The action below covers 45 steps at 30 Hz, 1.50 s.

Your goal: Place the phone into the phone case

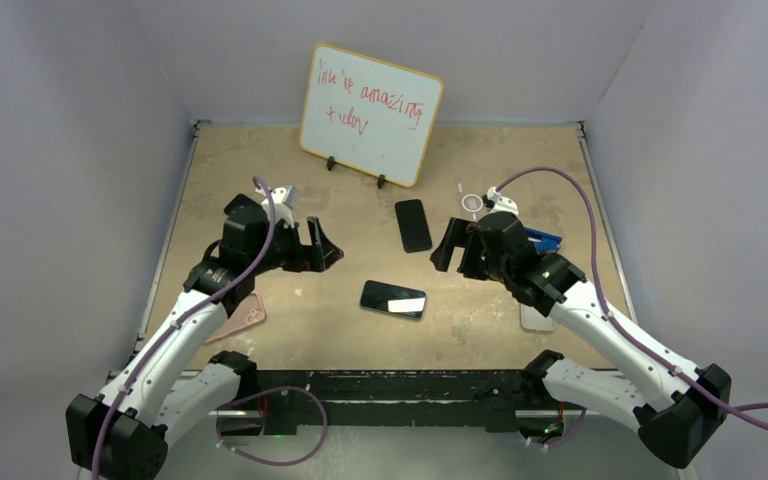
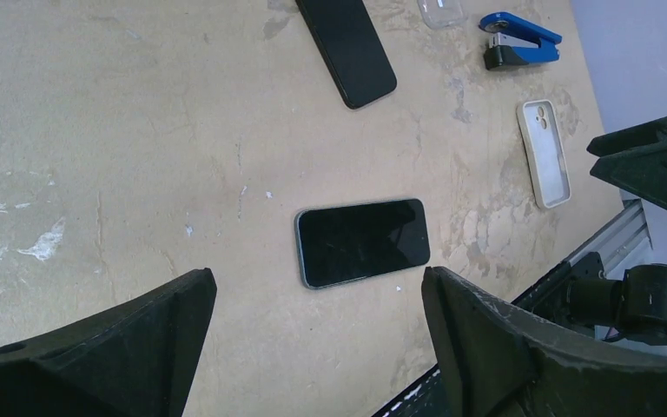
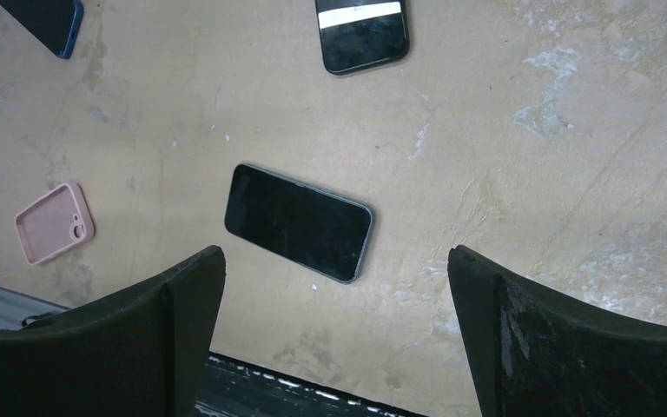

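The two claws hang over the middle of the tabletop, facing each other, and neither holds anything. The left gripper has its fingers spread wide, and the right gripper is released the same way. Between them and a little nearer the near edge, a black phone lies flat with its dark face up and its long side roughly along that edge.

A second black phone lies farther back toward the far edge, apart from the first. A pink phone case rests near the left edge, partly under the left arm. A white phone case rests near the right edge, partly hidden by the right arm.

A blue stapler sits toward the right edge, and a whiteboard stands at the far edge.
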Tool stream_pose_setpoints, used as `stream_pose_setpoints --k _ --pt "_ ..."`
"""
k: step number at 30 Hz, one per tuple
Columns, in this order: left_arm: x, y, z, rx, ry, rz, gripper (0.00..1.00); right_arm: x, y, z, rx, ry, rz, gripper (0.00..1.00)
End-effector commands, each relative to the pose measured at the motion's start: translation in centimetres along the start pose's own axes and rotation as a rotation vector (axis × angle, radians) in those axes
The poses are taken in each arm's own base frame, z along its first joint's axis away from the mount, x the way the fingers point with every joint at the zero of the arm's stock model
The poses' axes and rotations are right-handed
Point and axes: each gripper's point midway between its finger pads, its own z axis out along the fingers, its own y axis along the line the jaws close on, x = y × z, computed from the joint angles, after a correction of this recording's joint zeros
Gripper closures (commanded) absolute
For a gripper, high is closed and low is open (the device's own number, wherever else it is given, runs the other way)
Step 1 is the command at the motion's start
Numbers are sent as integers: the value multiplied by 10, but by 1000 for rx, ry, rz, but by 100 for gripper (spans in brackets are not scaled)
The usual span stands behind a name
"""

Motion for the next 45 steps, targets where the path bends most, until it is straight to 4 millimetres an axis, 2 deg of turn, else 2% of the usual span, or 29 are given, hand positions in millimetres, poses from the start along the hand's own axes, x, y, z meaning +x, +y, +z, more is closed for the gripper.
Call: stream_pose_setpoints --k 1,14,19,21,24,29,32,38,45 --pt "-23 -10 -9 13 -71 36 7 -12 0 -8 10 -45 21 1" --pt "-23 4 -15 -76 -90 5 7 -12 0 -4 26 -38 44 1" --pt "-17 51 -23 -364 -110 -164 7 -16 4 3 42 -36 46 1" --pt "-8 72 -28 -493 -107 -246 7 -18 8 9 19 -32 -8 1" --pt "11 96 -35 -645 -94 -344 7 -7 18 18 -34 32 -58 2" --pt "38 117 -43 -798 -50 -462 10 9 21 30 -56 109 -104 3" --pt "47 124 -46 -853 -42 -509 13 15 20 34 -65 124 -112 3" --pt "48 152 -70 -1030 -118 -582 24 21 18 34 -76 141 -115 4" --pt "47 177 -66 -1084 -101 -573 38 25 18 33 -102 130 -105 4"
